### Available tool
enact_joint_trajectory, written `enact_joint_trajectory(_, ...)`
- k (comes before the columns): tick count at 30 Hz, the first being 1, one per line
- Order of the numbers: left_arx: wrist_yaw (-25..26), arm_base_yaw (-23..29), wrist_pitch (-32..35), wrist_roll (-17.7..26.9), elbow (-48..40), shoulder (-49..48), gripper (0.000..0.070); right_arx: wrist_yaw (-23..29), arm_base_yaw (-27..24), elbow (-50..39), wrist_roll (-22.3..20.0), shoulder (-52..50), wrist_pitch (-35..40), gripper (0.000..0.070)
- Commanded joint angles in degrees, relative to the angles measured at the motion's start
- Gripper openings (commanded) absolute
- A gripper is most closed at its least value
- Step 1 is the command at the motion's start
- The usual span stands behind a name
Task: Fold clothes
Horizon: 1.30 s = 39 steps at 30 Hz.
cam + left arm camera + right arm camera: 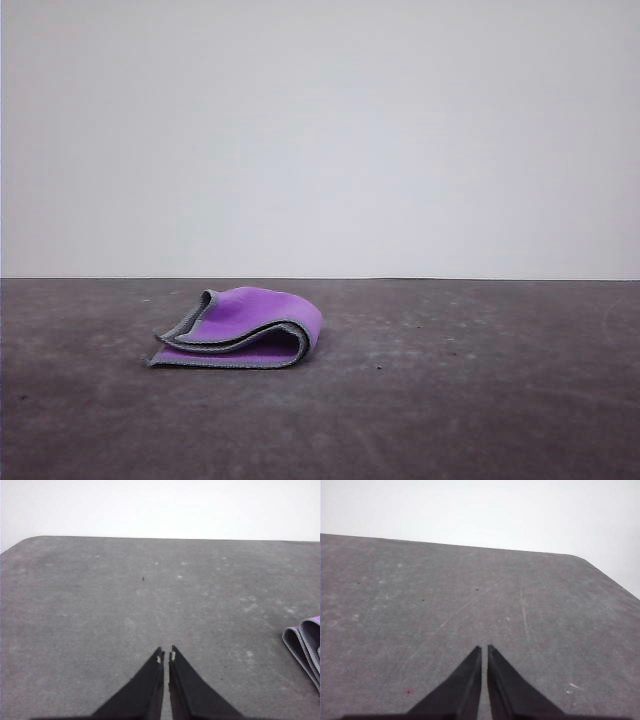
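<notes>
The clothes (245,327), a small cloth, lie folded over on the dark grey table (480,400), purple face outward, grey stitched edging curling along the open left side. In the left wrist view a folded corner of the clothes (305,647) shows at the frame's edge, well apart from my left gripper (166,655), whose black fingers are shut with nothing between them above bare table. My right gripper (484,650) is likewise shut on nothing, over bare table away from the cloth.
The table's far edge (320,279) meets a plain white wall. A rounded table corner (30,540) shows in the left wrist view and another rounded corner (580,557) in the right wrist view. Scuffs and specks mark the surface.
</notes>
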Motion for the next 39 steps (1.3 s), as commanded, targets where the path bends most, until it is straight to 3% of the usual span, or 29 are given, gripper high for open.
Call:
enact_joint_trajectory(1, 0.0, 0.0, 0.6, -0.1, -1.2, -0.1, 0.0000, 0.1, -0.1, -0.2, 0.7, 0.0, 0.5, 0.0016)
enact_joint_trajectory(39, 0.0, 0.0, 0.6, 0.0, -1.2, -0.1, 0.0000, 0.1, -0.1, -0.2, 0.7, 0.0, 0.5, 0.0016)
